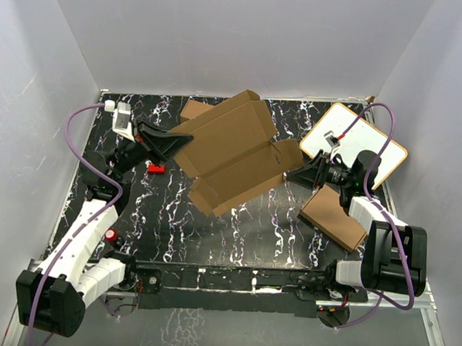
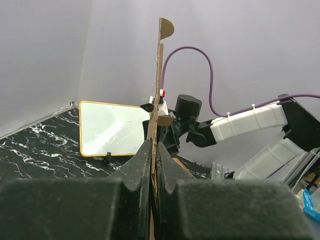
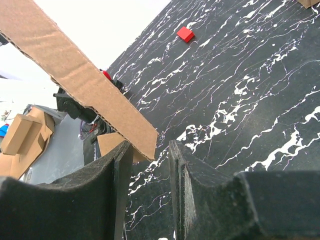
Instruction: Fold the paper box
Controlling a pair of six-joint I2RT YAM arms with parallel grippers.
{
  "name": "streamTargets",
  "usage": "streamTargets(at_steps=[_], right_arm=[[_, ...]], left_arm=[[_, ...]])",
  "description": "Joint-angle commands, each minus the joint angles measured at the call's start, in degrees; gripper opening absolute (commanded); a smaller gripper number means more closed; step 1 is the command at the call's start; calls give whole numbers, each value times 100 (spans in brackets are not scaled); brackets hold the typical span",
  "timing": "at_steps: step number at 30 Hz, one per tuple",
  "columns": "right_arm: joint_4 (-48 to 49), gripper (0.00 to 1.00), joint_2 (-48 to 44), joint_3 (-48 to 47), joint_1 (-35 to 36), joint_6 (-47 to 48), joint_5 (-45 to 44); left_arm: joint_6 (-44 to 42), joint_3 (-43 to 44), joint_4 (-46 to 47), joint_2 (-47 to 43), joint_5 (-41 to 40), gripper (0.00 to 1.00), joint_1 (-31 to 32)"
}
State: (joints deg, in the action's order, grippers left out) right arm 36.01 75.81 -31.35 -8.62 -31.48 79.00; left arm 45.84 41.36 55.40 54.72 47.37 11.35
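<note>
The paper box (image 1: 232, 154) is an unfolded brown corrugated sheet with flaps and tabs, held tilted above the middle of the table. My left gripper (image 1: 182, 143) is shut on its left edge. In the left wrist view the sheet (image 2: 159, 75) stands edge-on between the closed fingers of that gripper (image 2: 154, 150). My right gripper (image 1: 293, 174) is open at the sheet's right side. In the right wrist view a flap corner (image 3: 75, 70) hangs just above the gap of that gripper (image 3: 150, 150), unclamped.
A white board with an orange rim (image 1: 355, 143) lies at the back right. A flat brown carton (image 1: 334, 217) lies under the right arm. A small cardboard piece (image 1: 194, 109) sits at the back. A red block (image 1: 155, 167) lies on the black marbled table (image 1: 235, 235).
</note>
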Motion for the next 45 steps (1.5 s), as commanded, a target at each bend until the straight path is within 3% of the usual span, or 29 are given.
streamTargets(at_steps=[1, 33, 45], right_arm=[[185, 40, -59, -244, 16, 238, -88], [616, 48, -191, -464, 96, -270, 69], [658, 47, -128, -606, 203, -292, 95]], left_arm=[[438, -84, 810, 14, 12, 0, -20], [1418, -300, 2213, 392, -174, 0, -24], [1493, -221, 2269, 393, -214, 0, -20]])
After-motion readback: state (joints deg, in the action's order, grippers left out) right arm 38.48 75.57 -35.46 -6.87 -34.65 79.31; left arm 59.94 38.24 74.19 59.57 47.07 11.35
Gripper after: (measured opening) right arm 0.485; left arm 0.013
